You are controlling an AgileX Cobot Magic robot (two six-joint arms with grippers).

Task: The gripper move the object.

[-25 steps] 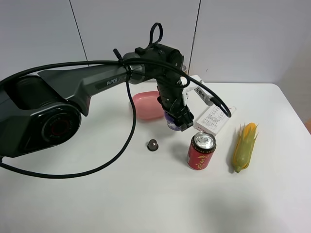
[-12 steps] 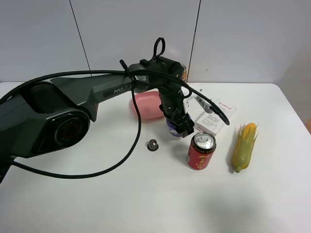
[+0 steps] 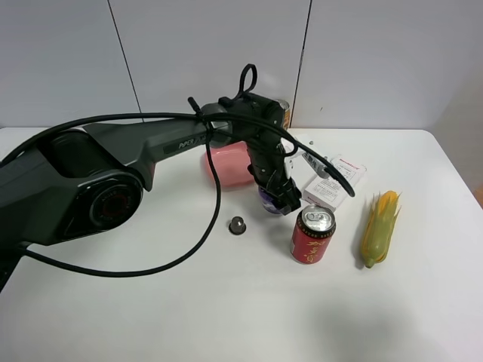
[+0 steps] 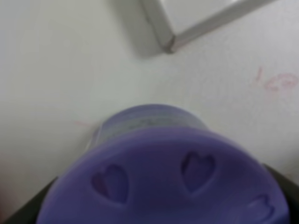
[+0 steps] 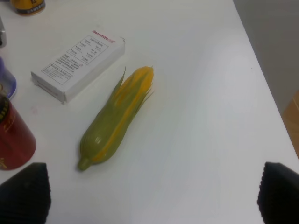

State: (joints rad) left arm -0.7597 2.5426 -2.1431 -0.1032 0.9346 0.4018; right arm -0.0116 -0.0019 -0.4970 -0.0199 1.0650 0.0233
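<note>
My left gripper, a black claw, is pinched on the small squat round jar with a lavender-purple lid. The lid has heart-shaped cut-outs and fills my left wrist view. The jar is mid-table, low at the white tabletop; I can't tell if it touches. A pink oval plastic bowl is just behind it and slightly to the left. A tiny dark grey capsule lies near left of it, apart. A red drink can stands upright near right, close by. A white printed carton lies flat to the right. A yellow-green corn cob lies further right. My right gripper is spread wide over the table, with the corn ahead of it.
</note>
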